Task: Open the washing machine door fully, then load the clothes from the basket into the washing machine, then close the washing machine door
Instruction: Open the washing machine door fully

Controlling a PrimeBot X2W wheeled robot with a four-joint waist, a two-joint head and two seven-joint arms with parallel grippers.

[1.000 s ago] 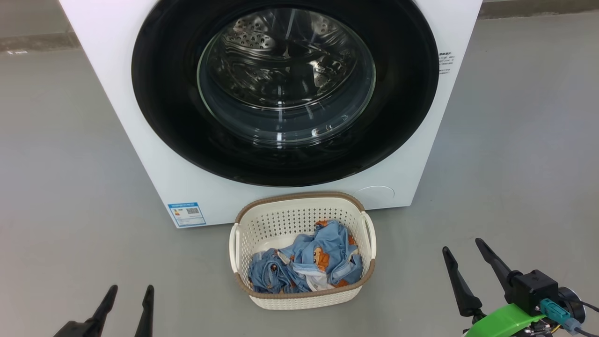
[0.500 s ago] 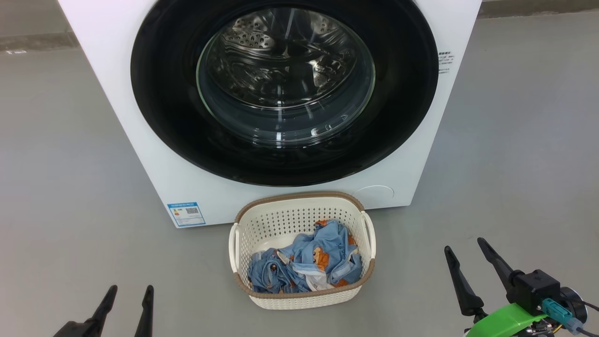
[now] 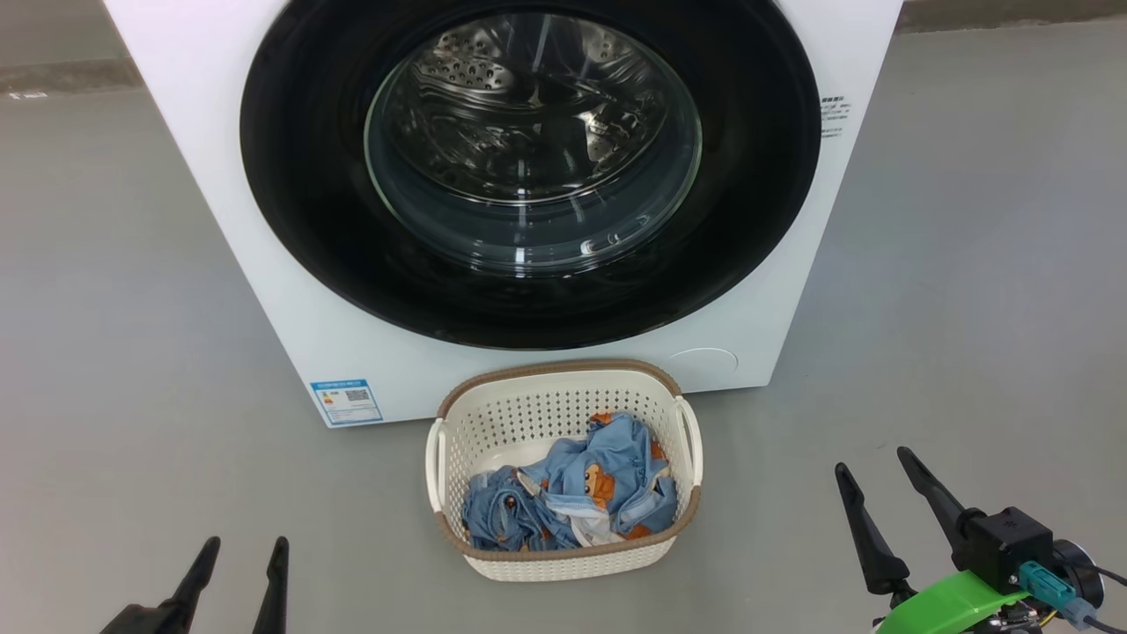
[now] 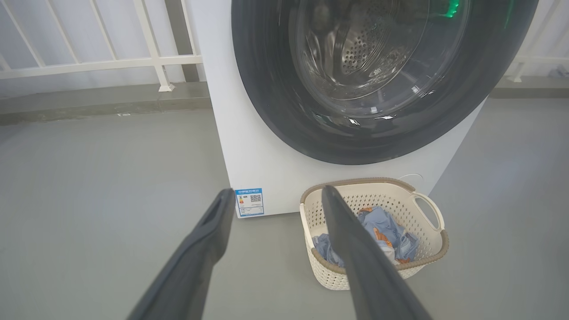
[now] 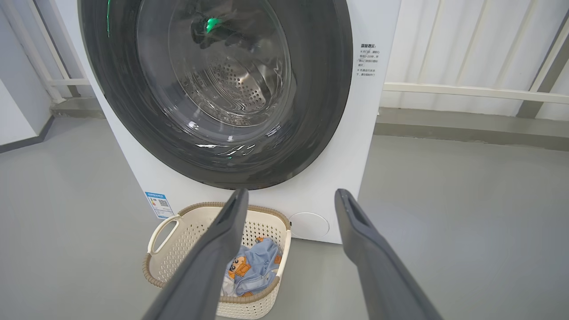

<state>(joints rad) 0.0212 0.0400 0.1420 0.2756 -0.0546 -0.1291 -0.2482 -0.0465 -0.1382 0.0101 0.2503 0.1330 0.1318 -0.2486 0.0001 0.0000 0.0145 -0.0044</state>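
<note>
Washing machine door (image 3: 528, 167): one, round and black, sitting shut on the one white washer (image 3: 264, 291). At its 6 o'clock there's one cream basket (image 3: 563, 392) on the floor, just in front of the washer, with the blue bear-print clothes (image 3: 572, 493) bunched inside; can't tell how many pieces. One blue sticker (image 3: 346, 401) at the door's 7 o'clock. Two grippers, both spread wide and holding nothing: left gripper (image 3: 247, 541) at the basket's 8 o'clock, right gripper (image 3: 872, 460) at its 3.
</note>
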